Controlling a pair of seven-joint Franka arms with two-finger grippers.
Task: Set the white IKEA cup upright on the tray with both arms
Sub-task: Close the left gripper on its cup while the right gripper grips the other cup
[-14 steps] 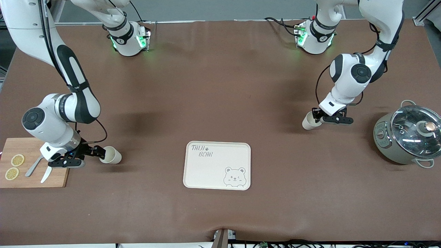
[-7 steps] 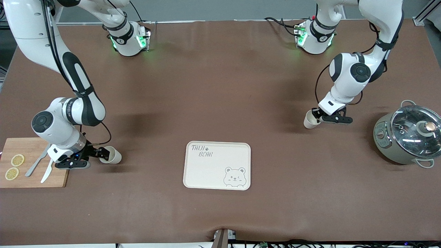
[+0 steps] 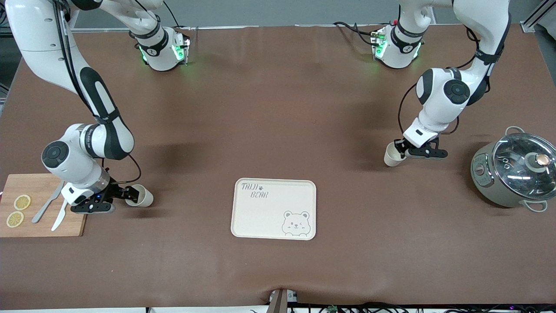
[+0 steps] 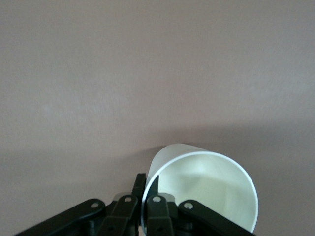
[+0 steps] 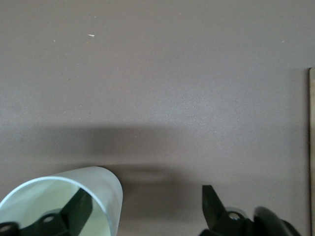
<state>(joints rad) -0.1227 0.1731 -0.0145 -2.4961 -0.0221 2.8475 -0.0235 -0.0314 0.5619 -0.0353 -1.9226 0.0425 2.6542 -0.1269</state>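
Left end effector (image 3: 405, 151) is clamped on the rim wall of the left arm's cup (image 3: 392, 157). That cup is tilted, toward the left arm's end of the surface and well apart from the tray (image 3: 269, 217).

Right end effector (image 3: 127, 196) stands wide, with one finger inside the right arm's cup (image 3: 142, 197). This cup lies on its side beside the cutting board (image 3: 41, 226).

Step in hand: grasping. Next, in my judgement, the right must pinch, then both lift, carry and upright the cups on the tray.

Against a second earlier, the left jaws have shut and the right arm has come down.
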